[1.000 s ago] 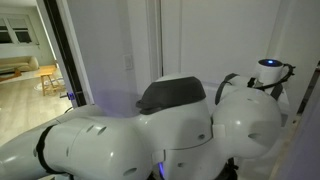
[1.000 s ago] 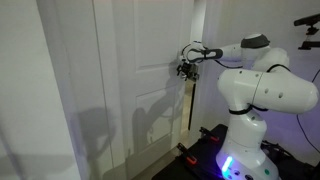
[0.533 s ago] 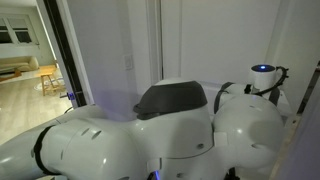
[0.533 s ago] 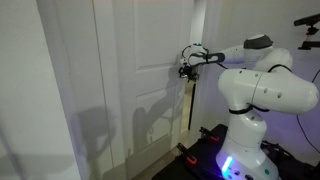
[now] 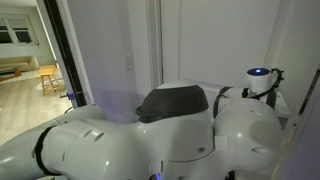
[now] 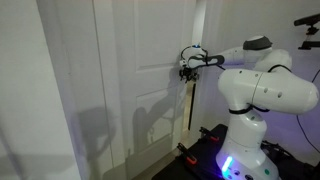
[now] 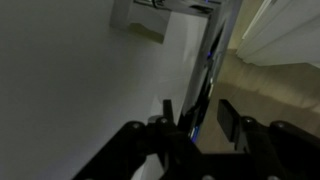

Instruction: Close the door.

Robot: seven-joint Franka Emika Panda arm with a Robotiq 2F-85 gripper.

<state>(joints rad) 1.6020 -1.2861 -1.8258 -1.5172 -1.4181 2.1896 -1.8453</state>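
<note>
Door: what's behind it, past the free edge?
Through the dark gap beside the door, the wrist view shows tan floor. A white panelled surface also shows behind.

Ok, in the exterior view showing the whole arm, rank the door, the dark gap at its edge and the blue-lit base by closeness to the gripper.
1. The door: its panelled face is right beside the gripper.
2. The dark gap: directly below the gripper, along the door's edge.
3. The blue-lit base: down on the black tabletop, farthest.
</note>
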